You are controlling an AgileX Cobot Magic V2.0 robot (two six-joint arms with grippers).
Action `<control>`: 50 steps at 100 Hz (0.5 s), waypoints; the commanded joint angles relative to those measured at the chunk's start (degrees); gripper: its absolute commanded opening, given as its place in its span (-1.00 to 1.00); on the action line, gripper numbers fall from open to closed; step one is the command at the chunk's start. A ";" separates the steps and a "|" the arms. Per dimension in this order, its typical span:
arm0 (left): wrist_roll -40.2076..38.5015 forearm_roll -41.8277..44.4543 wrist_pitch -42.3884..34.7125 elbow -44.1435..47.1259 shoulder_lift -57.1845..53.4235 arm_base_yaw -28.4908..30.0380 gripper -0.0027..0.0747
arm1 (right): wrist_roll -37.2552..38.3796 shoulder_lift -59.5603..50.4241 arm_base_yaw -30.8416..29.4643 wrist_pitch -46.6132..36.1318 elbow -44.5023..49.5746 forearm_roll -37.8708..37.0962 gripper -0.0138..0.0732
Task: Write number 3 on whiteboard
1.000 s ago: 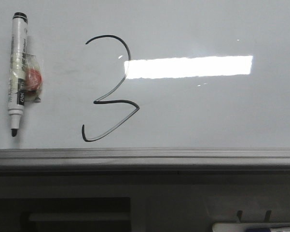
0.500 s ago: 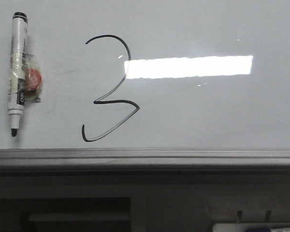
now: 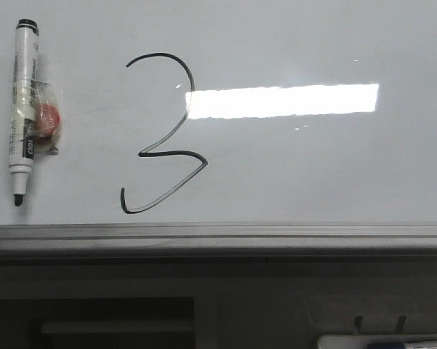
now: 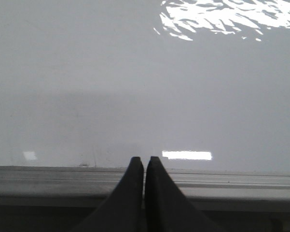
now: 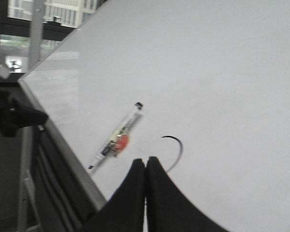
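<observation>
A thin black number 3 (image 3: 163, 134) is drawn on the glossy pale whiteboard (image 3: 313, 167), left of the bright rectangular reflection. A white marker (image 3: 22, 109) with a black tip and a red clip sticks to the board at the far left, tip down. In the right wrist view the marker (image 5: 117, 137) and the top curve of the 3 (image 5: 174, 145) show beyond my right gripper (image 5: 145, 162), which is shut and empty. My left gripper (image 4: 144, 160) is shut and empty, its tips over the board's grey ledge (image 4: 241, 181). Neither gripper shows in the front view.
The grey metal ledge (image 3: 218, 238) runs along the board's lower edge. Below it is a dark frame with a white object (image 3: 385, 342) at the lower right. In the right wrist view a dark arm part (image 5: 14, 116) and windows lie beyond the board's edge.
The whole front view has shifted slightly to the left; the marker and the 3 keep their places on the board.
</observation>
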 commanded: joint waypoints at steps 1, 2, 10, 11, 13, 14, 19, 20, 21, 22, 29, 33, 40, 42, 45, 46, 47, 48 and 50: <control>-0.59 -0.47 -3.00 0.58 -1.31 0.00 -0.98 | 0.38 0.01 -6.15 -7.25 -0.51 0.42 -0.79; -0.59 -0.47 -3.00 0.58 -1.31 0.00 -0.98 | 0.38 0.01 -6.73 -7.94 -0.19 0.42 -0.79; -0.59 -0.47 -3.00 0.58 -1.31 0.00 -0.98 | 0.38 0.01 -13.24 -12.34 2.19 0.42 -0.79; -0.59 -0.47 -3.00 0.58 -1.31 0.00 -0.98 | 0.38 0.01 -14.45 -12.84 2.67 0.42 -0.79; -0.59 -0.47 -3.00 0.58 -1.31 0.00 -0.98 | 0.38 0.01 -16.24 -14.33 3.42 0.42 -0.79; -0.59 -0.47 -3.00 0.58 -1.31 0.00 -0.98 | 0.38 0.01 -16.83 -15.24 3.68 0.42 -0.79; -0.59 -0.47 -3.00 0.58 -1.31 0.00 -0.98 | 0.38 0.01 -20.88 -18.23 5.52 0.42 -0.79; -0.59 -0.47 -3.00 0.58 -1.31 0.00 -0.98 | 0.38 0.01 -21.99 -18.59 6.07 0.42 -0.79; -0.59 -0.47 -3.00 0.58 -1.31 0.00 -0.98 | 0.38 0.01 -22.54 -19.22 6.32 0.42 -0.79; -0.59 -0.47 -3.00 0.58 -1.31 0.00 -0.98 | 0.38 0.01 -23.62 -19.50 6.57 0.42 -0.79; -0.59 -0.47 -3.00 0.58 -1.31 0.00 -0.98 | 0.38 -0.35 -28.62 -20.76 8.83 0.42 -0.79; -0.59 -0.47 -3.00 0.58 -1.31 0.00 -0.98 | 0.38 -1.29 -30.97 -20.31 9.97 0.42 -0.79; -0.59 -0.47 -3.00 0.58 -1.31 0.00 -0.98 | 0.38 -3.77 -35.33 -19.18 11.72 0.57 -0.79; -0.59 -0.47 -3.00 0.58 -1.31 0.00 -0.98 | 0.38 -4.53 -36.54 -19.07 12.26 0.56 -0.79; -0.59 -0.47 -3.00 0.58 -1.31 0.00 -0.98 | 0.38 -5.45 -38.47 -19.09 13.00 0.56 -0.79; -0.59 -0.47 -3.00 0.58 -1.31 0.00 -0.98 | 0.38 -5.68 -38.84 -19.09 13.34 0.56 -0.79; -0.59 -0.47 -3.00 0.58 -1.31 0.00 -0.98 | 0.38 -6.08 -39.21 -19.09 13.53 0.56 -0.79; -0.59 -0.47 -3.00 0.58 -1.31 0.00 -0.98 | 0.38 -6.27 -39.93 -19.09 13.89 0.56 -0.79; -0.59 -0.47 -3.00 0.58 -1.31 0.00 -0.98 | 0.38 -6.84 -41.00 -19.09 14.24 0.56 -0.79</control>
